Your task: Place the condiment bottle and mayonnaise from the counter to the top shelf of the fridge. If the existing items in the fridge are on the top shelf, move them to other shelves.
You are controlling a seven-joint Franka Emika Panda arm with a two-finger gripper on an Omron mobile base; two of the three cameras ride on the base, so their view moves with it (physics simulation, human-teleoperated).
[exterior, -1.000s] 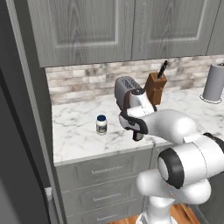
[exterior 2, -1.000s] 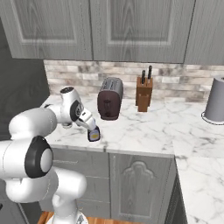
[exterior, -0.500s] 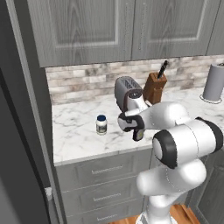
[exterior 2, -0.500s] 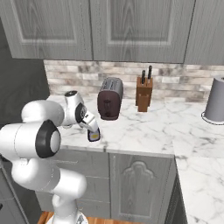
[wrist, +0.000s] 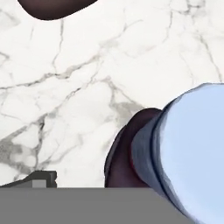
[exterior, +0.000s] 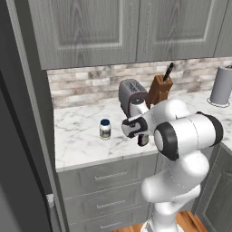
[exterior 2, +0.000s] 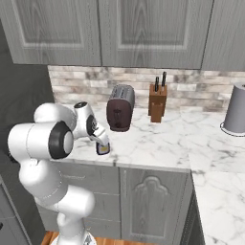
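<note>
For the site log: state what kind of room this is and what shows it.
A rendered home kitchen: a toaster and a knife block stand on a marble counter over grey drawers, with wall cabinets above.

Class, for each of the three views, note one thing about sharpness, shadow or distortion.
Left base view: evenly lit, the mayonnaise casts little shadow on the counter. Right base view: soft, slightly blurry render, toaster edges fuzzy. Hand view: a pale blue object looms oversized and smeared, very close.
</note>
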